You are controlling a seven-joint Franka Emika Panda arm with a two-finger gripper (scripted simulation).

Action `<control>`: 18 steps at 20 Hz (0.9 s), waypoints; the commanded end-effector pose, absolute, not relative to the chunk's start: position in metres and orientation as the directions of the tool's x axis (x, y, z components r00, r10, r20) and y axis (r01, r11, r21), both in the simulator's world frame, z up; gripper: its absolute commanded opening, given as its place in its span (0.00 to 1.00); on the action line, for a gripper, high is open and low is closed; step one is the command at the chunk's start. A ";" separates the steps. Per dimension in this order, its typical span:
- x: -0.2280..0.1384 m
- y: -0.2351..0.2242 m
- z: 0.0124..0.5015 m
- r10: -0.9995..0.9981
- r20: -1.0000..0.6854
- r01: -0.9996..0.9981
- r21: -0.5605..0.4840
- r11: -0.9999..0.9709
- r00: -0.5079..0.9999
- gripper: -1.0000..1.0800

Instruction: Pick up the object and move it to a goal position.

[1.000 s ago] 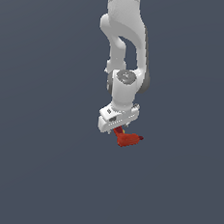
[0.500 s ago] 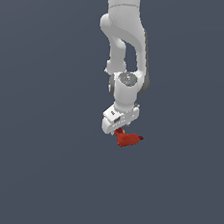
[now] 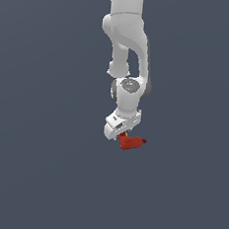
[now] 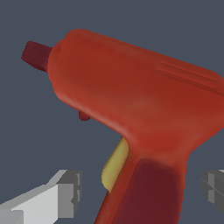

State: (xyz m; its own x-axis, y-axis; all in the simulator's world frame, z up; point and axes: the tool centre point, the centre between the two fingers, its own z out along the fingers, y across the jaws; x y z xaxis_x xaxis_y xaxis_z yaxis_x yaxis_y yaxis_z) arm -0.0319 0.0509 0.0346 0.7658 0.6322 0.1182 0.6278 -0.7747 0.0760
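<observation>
The red L-shaped drill-like object (image 3: 131,142) with a rounded body, dark tip and angled handle lies on the flat dark grey table (image 3: 37,168), directly beneath the white robot gripper (image 3: 116,130) and poking out toward the exterior view's right. In the wrist view the object (image 4: 140,113) fills the frame, its handle sitting between two grey fingertips (image 4: 70,192) that stand apart on either side of it, so the jaws are spread and not touching the handle.

Smooth matt red drill (image 4: 135,96); matt white-grey gripper (image 4: 138,192).
</observation>
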 end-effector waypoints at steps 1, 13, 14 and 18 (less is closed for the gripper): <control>-0.031 0.051 0.028 0.633 0.118 0.629 0.077 -0.774 0.765 1.00; -0.031 0.051 0.025 0.634 0.118 0.629 0.077 -0.773 0.764 0.00; -0.031 0.051 0.025 0.634 0.118 0.629 0.077 -0.773 0.764 0.00; -0.031 0.050 0.028 0.633 0.119 0.628 0.078 -0.774 0.765 0.00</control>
